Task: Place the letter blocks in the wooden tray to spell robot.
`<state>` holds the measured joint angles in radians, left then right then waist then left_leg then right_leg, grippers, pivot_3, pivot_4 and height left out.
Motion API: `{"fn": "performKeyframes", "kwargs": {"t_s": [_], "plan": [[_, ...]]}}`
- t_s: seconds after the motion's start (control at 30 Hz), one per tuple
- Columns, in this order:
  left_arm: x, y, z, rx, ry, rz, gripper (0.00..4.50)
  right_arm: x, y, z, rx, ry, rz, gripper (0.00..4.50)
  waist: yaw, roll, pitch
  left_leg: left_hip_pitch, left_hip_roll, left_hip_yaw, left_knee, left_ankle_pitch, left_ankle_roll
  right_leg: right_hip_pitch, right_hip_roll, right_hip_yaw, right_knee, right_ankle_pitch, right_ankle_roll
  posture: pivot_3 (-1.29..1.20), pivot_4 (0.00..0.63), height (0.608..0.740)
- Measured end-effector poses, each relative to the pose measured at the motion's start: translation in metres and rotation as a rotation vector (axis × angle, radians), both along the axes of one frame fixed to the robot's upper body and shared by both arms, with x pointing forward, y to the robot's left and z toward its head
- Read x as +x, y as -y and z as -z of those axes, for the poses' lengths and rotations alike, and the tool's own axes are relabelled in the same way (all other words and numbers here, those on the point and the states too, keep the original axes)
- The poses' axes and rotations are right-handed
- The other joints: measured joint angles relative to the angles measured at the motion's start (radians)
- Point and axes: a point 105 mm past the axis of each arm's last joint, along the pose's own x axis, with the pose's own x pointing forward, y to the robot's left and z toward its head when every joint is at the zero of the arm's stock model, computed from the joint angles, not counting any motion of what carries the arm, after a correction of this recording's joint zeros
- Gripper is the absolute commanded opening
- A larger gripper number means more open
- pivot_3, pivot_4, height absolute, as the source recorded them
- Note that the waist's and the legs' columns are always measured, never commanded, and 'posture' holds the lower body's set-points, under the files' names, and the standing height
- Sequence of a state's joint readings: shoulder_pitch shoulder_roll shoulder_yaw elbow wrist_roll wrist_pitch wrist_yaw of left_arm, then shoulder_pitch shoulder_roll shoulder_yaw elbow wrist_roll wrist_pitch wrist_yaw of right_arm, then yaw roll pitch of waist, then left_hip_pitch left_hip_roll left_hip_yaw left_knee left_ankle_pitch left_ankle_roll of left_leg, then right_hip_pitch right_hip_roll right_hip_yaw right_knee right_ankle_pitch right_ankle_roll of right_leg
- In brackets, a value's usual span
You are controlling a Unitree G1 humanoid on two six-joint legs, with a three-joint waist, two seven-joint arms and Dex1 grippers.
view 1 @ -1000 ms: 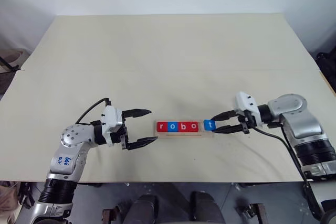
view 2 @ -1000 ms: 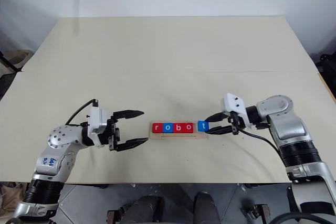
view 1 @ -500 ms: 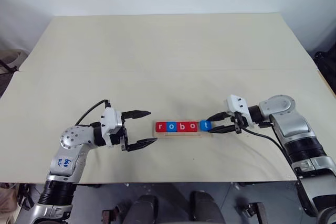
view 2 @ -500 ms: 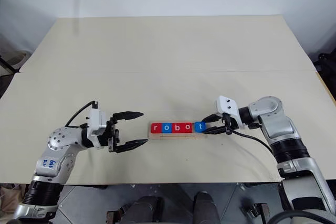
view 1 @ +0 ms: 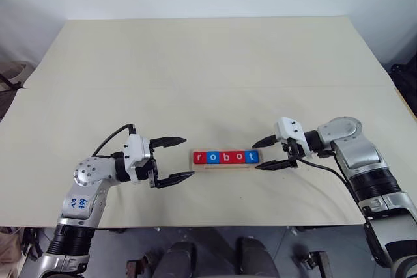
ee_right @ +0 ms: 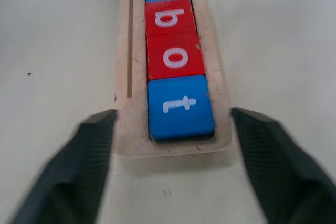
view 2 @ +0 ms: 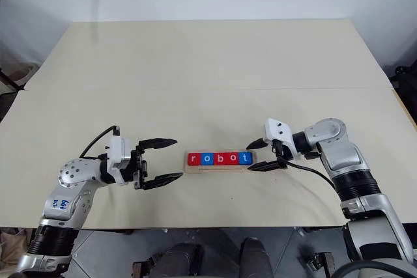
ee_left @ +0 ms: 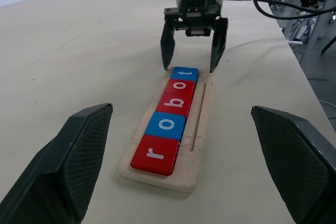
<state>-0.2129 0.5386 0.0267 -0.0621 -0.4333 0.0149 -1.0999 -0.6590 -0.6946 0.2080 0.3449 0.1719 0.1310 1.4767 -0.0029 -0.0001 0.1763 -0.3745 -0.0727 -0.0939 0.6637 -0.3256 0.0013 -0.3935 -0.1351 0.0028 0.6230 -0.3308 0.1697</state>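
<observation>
Finally, I noted the right gripper [view 1: 268, 153] wide open and empty, straddling the wooden tray's [view 1: 223, 166] right end at frame center, all five letter blocks [view 1: 225, 157] seated lengthwise.

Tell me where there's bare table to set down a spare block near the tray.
The table is bare beyond the wooden tray, and along its near edge. It is crowded at the tray's ends: the open right gripper straddles the t block, and the open left gripper sits just off the r end.
</observation>
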Motion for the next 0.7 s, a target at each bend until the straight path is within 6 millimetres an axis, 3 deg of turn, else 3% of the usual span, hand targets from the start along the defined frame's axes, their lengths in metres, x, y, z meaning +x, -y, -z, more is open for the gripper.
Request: {"fn": "performKeyframes", "kwargs": {"t_s": [0.13,0.27,0.37,0.5,0.6,0.7], "plan": [[0.000,0.000,0.000,0.000,0.003,0.002,4.50,-0.002,0.003,-0.017,0.051,0.024,0.011,4.46,0.001,0.000,0.000,0.000,0.000,0.000,0.000,0.000,0.000,0.000,0.000,0.000,0.000,0.000,0.000,0.00,0.150,0.740],[0.000,-0.003,0.004,-0.001,-0.006,-0.008,4.50,-0.011,0.024,-0.024,0.066,0.027,0.056,4.46,0.009,0.000,0.000,0.000,-0.001,-0.002,0.000,0.000,0.000,0.001,-0.001,-0.001,-0.001,0.000,0.000,0.00,0.150,0.740],[0.001,-0.006,0.008,-0.002,-0.021,-0.022,4.50,-0.017,0.039,-0.011,0.070,-0.010,0.114,3.86,0.006,0.000,0.000,-0.001,-0.001,-0.002,0.000,0.000,0.000,0.001,-0.001,-0.001,-0.001,0.000,0.000,0.00,0.150,0.740],[0.000,-0.015,0.015,0.006,-0.038,-0.052,4.50,-0.025,0.065,0.001,0.107,-0.029,0.228,2.56,0.005,0.000,0.000,-0.001,0.000,-0.002,0.000,0.000,0.000,0.001,0.000,-0.001,-0.001,0.000,0.000,0.00,0.150,0.740],[-0.001,-0.028,0.019,0.018,-0.059,-0.097,4.50,-0.031,0.078,0.004,0.154,-0.022,0.303,2.56,0.001,0.000,0.000,-0.001,0.000,-0.002,-0.001,0.000,0.000,0.000,0.000,-0.001,-0.001,0.000,0.000,0.00,0.150,0.740],[0.000,-0.040,0.018,0.030,-0.069,-0.136,4.50,-0.035,0.083,-0.004,0.206,0.019,0.339,3.23,0.001,0.000,0.000,0.000,0.000,-0.001,0.000,0.000,0.000,0.000,0.000,-0.001,0.000,0.000,0.000,0.00,0.150,0.740]]}}
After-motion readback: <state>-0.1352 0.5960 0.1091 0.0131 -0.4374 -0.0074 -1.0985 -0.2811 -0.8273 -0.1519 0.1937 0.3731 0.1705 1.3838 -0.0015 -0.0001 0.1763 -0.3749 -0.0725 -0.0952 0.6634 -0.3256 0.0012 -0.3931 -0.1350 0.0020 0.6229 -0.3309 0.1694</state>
